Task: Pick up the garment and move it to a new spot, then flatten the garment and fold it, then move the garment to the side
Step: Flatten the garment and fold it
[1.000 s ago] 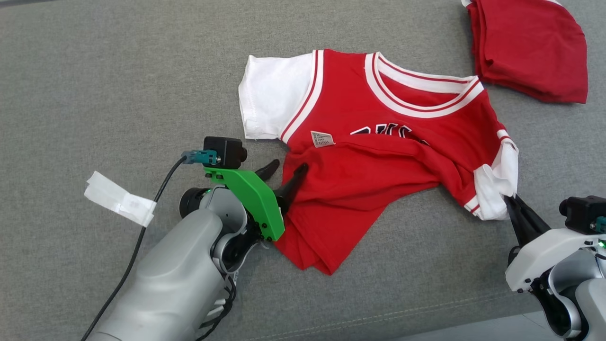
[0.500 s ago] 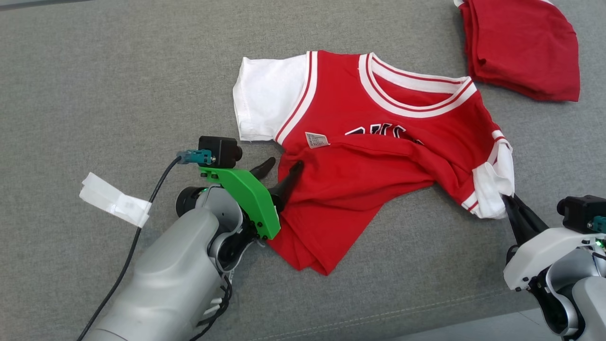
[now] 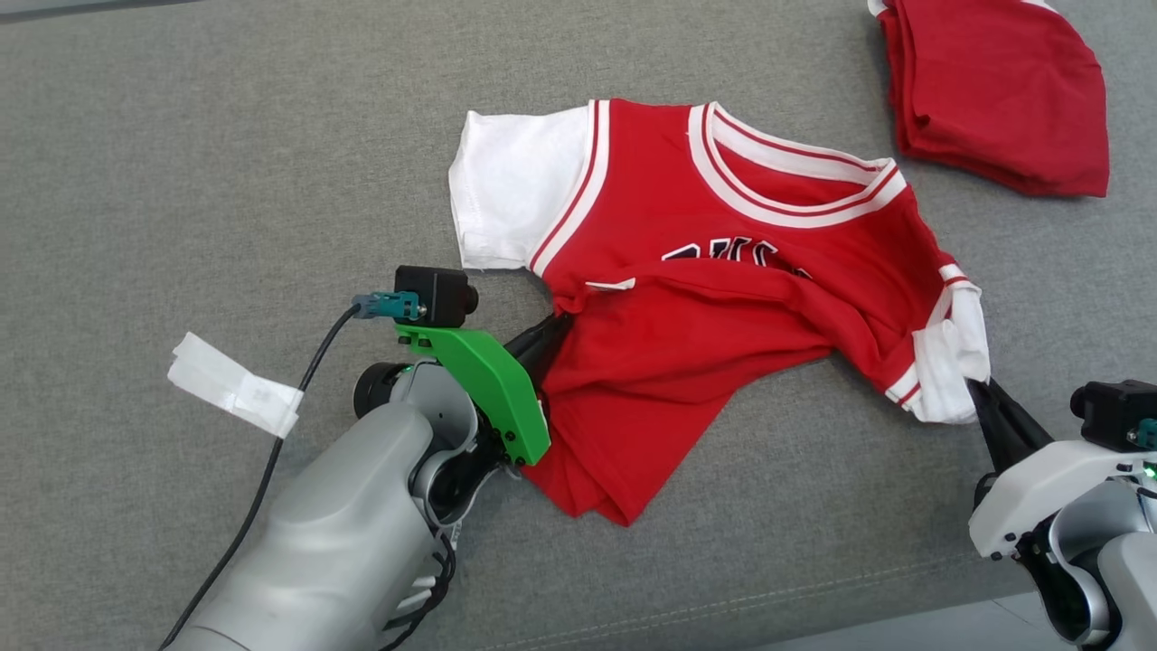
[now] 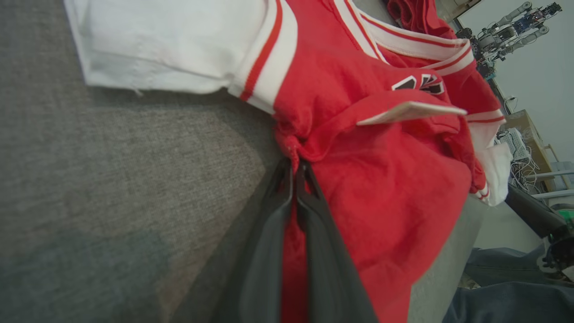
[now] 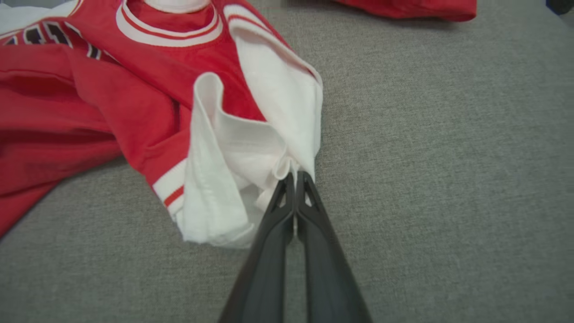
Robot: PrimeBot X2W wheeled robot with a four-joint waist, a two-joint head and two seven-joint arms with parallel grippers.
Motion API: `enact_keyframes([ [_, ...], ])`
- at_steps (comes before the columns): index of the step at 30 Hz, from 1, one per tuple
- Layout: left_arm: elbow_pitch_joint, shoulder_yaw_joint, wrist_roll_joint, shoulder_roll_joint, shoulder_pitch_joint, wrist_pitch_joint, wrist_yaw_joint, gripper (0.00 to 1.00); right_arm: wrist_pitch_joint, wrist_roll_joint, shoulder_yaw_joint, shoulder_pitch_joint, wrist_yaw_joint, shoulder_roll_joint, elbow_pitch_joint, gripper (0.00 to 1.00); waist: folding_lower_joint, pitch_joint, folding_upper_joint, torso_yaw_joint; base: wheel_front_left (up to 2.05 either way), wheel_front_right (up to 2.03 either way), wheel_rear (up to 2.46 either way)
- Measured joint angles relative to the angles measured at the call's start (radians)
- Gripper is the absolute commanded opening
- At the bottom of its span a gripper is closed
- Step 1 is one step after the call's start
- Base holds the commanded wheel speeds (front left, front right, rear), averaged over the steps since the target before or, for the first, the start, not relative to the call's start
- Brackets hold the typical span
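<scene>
- The red knit jersey with white sleeves, red-and-white striped trim and dark chest lettering (image 3: 723,235) lies front up in the middle of the grey woven fabric surface (image 3: 181,181), with its neck opening toward the far side. Its lower half is flipped up and rumpled across the chest, covering the bottom of the lettering.
- The flat white sleeve (image 3: 511,199) on the robot's left lies spread out on the surface. The bunched white sleeve (image 3: 949,362) on the robot's right is doubled over on itself.
- A small white label (image 4: 410,112) sticks out from the flipped-up red cloth, a little beyond the left fingertips.
- The left gripper (image 4: 295,172) sits at the jersey's side edge, just below the flat white sleeve. Its two long dark fingers (image 4: 269,251) are pressed together, pinching a gathered knot of red cloth, and a strip of red shows in the thin slit between them.
- The right gripper (image 5: 295,177) meets the hem of the bunched white sleeve. Its fingers (image 5: 327,260) are squeezed together, the tips nipping a small curl of white fabric.
- A folded dark red cloth (image 3: 994,90) lies at the far right, apart from the jersey.
- A crumpled white strip of tape (image 3: 235,393) is stuck to the left arm's black cable, to the left of the arm.
</scene>
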Motion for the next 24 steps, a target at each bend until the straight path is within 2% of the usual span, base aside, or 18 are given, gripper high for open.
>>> enact_keyframes([
  [10, -0.039, -0.012, -0.012, 0.0, -0.001, -0.055, -0.008, 0.0, -0.017, 0.0, -0.026, 0.001, -0.004, -0.019, 0.008, 0.0, 0.0, -0.016, 0.0, 0.06, 0.0, 0.0, 0.0],
  [14, -0.076, 0.008, -0.039, 0.0, -0.003, -0.097, -0.009, 0.0, -0.032, 0.002, -0.031, -0.002, -0.002, -0.027, -0.028, 0.0, 0.0, -0.026, 0.0, 0.09, 0.0, 0.0, 0.0],
  [20, -0.138, 0.045, -0.04, 0.0, -0.023, -0.154, -0.011, 0.0, -0.037, 0.044, -0.046, -0.11, 0.042, -0.025, -0.16, 0.0, 0.0, -0.05, 0.0, 0.128, 0.0, 0.0, 0.0],
  [24, -0.191, 0.076, -0.029, 0.013, -0.063, -0.189, -0.012, 0.0, -0.021, 0.08, -0.069, -0.194, 0.071, -0.051, -0.254, 0.0, 0.0, -0.075, 0.0, 0.148, 0.0, 0.0, 0.0],
])
